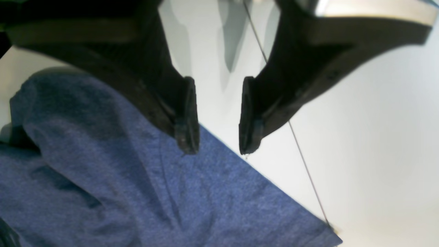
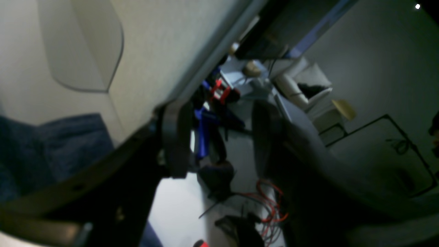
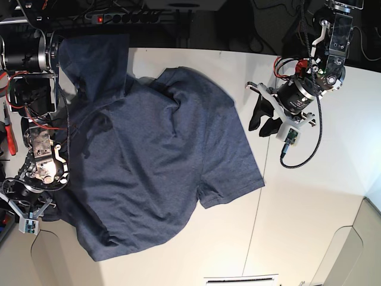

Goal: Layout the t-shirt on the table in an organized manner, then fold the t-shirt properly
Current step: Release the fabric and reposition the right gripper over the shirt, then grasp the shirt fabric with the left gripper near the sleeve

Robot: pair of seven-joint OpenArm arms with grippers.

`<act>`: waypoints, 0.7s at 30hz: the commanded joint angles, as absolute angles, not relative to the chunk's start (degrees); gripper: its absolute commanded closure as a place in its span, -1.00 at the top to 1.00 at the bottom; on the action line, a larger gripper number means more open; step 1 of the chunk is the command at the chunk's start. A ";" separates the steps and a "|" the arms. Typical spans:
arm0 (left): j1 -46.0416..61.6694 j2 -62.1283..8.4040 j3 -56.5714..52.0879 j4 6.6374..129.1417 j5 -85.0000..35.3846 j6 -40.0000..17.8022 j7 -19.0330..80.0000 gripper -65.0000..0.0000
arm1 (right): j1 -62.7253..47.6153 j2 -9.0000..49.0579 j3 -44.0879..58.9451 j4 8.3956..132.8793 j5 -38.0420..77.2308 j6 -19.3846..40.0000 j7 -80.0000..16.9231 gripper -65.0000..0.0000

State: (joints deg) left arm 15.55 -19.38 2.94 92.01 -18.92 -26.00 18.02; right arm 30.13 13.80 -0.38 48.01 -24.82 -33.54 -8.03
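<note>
The shirt (image 3: pixel 149 167) lies rumpled across the right arm's side of the table (image 3: pixel 309 202), part draped over the far edge. The left gripper (image 1: pixel 219 116) hovers parted and empty beside its sleeve. The right gripper (image 2: pixel 219 137) hangs off the table's edge, also parted, holding nothing.

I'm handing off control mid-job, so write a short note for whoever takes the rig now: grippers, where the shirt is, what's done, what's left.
Left gripper: open, empty, beside the shirt's edge, not gripping.
Right gripper: open, empty, at the table's edge.
The t-shirt: spread on the table, but wrinkled, skewed, one end hanging over the table's edge near the right arm; a sleeve points toward the table's seam. No lettering shows.
Done: rough spreading.
Left: pull it fully onto the table, flatten it, then make all folds.
</note>
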 commanded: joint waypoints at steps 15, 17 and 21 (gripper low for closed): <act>15.22 -19.84 2.68 92.82 -19.53 -26.85 16.86 -0.29 | 26.26 11.18 -0.40 49.23 -22.94 -27.62 -5.74 -1.00; 15.22 -19.84 2.68 92.82 -19.53 -26.85 16.69 -0.29 | 25.41 10.33 -0.56 49.23 -22.94 -27.62 -4.93 -1.00; 14.15 -19.42 2.68 92.82 -19.51 -26.83 14.92 -0.81 | 24.16 6.94 -0.73 49.25 -23.64 -27.68 -4.34 -1.00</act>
